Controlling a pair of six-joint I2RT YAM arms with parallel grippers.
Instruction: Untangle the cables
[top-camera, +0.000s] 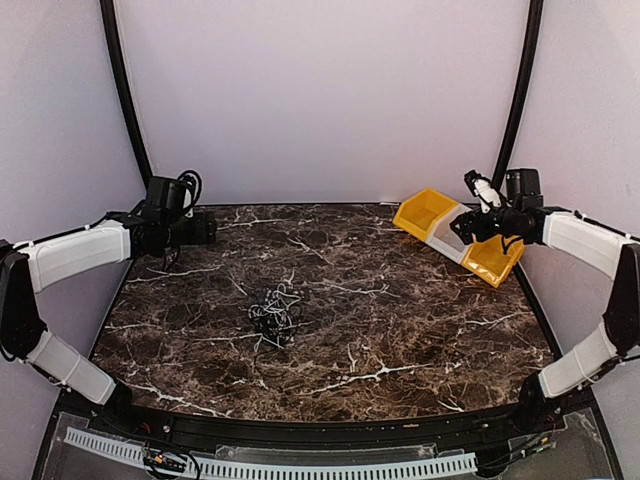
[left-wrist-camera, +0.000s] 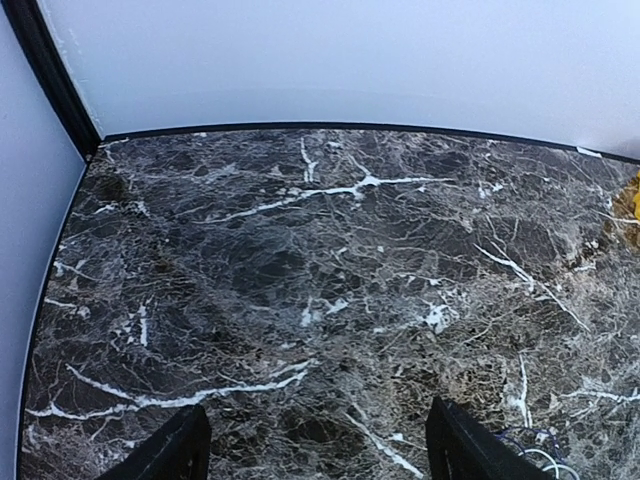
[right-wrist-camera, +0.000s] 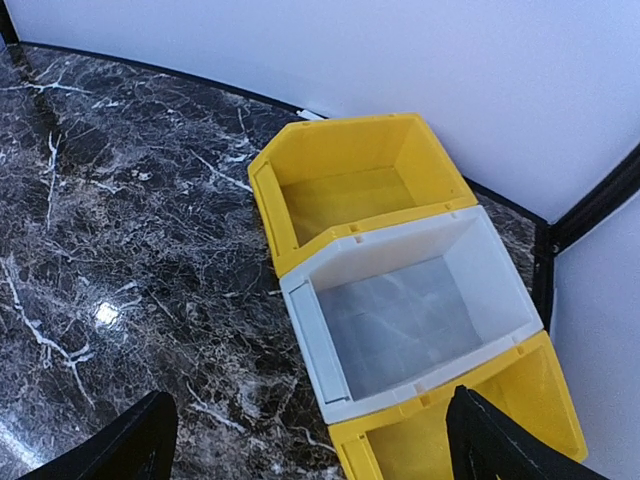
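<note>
The cables (top-camera: 275, 317) lie as one tangled heap of black, grey and white cords near the middle of the marble table. A bit of the heap shows at the bottom right edge of the left wrist view (left-wrist-camera: 540, 462). My left gripper (top-camera: 205, 228) is open and empty at the far left, well away from the heap; its fingertips (left-wrist-camera: 180, 448) stand wide apart over bare marble. My right gripper (top-camera: 462, 226) is open and empty at the far right, above the bins, its fingertips (right-wrist-camera: 490, 440) wide apart.
A row of three open bins stands at the far right: a yellow bin (right-wrist-camera: 350, 185), a white bin (right-wrist-camera: 420, 310) and another yellow bin (right-wrist-camera: 480, 450), all empty as far as visible. The row also shows in the top view (top-camera: 455, 235). White walls enclose the table.
</note>
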